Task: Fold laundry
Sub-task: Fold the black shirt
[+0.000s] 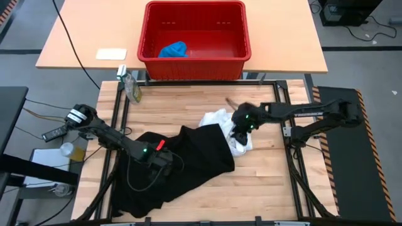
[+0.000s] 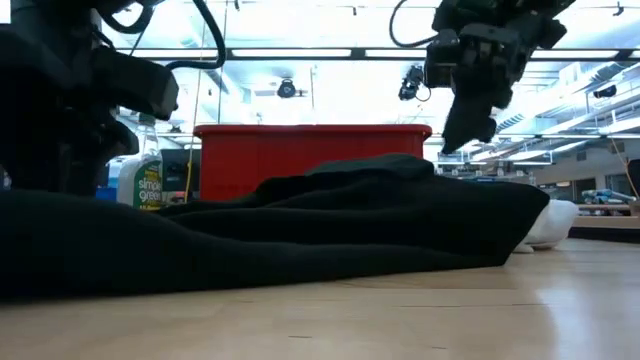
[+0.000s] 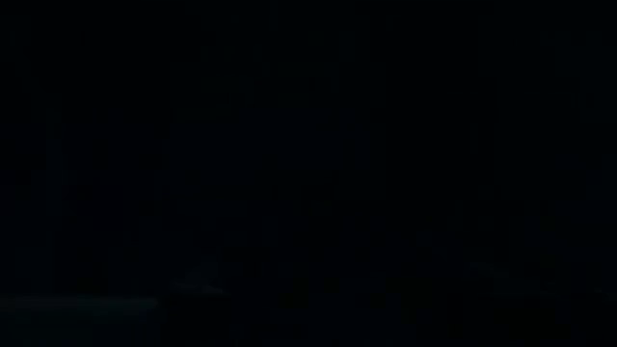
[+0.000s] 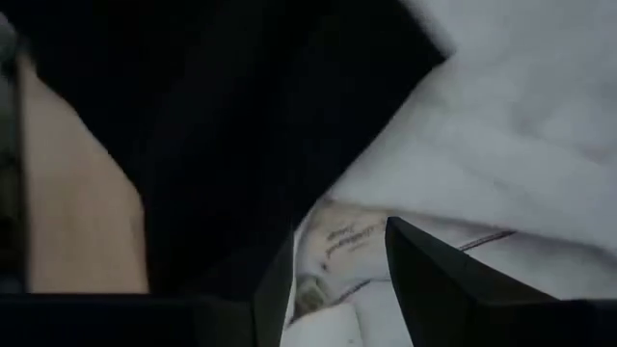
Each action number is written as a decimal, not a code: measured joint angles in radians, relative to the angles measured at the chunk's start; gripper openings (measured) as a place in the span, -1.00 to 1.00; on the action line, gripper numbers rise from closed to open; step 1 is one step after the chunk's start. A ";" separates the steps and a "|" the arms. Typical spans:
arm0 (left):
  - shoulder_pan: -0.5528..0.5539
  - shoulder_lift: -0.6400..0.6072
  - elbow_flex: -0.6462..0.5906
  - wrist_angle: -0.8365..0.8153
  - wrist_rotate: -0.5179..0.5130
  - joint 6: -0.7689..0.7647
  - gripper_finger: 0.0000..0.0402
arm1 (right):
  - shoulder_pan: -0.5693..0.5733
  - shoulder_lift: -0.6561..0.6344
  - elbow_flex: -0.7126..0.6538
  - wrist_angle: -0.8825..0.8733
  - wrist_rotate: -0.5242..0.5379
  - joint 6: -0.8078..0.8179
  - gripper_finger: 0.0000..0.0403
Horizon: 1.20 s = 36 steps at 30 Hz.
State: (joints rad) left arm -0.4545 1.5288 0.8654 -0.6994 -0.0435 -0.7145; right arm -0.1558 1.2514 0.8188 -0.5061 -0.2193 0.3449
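The large black garment (image 1: 182, 166) lies crumpled across the middle of the wooden table and also shows in the low view (image 2: 300, 225). The white garment (image 1: 221, 119) lies bunched at its right end, partly under it. The bright blue garment (image 1: 173, 49) lies in the red basket. My left gripper (image 1: 161, 157) is down on the black garment; its wrist view is all black. My right gripper (image 1: 240, 133) is open and hovers just above the place where black and white cloth meet; the white cloth with a label (image 4: 337, 241) shows between its fingers.
The red basket (image 1: 195, 69) stands on the tan table beyond the far edge, with a white card (image 1: 111, 54) to its left. A spray bottle (image 1: 130, 85) stands at the far left corner. Bare wood (image 1: 270, 182) lies at the near right.
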 joint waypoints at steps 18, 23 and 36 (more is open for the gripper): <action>-0.011 0.000 0.002 0.158 -0.022 -0.089 -0.05 | -0.142 0.405 0.016 0.379 0.269 -0.285 -0.20; -0.006 -0.006 0.005 0.155 -0.022 -0.141 -0.05 | -0.243 0.524 0.155 0.332 0.401 -0.235 -0.20; 0.034 0.100 0.008 0.331 -0.356 -0.236 -0.05 | -0.339 0.350 0.414 -0.022 0.259 -0.293 -0.20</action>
State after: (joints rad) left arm -0.4209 1.6293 0.8729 -0.3685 -0.3993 -0.9507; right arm -0.4953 1.6015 1.2328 -0.5276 0.0399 0.0517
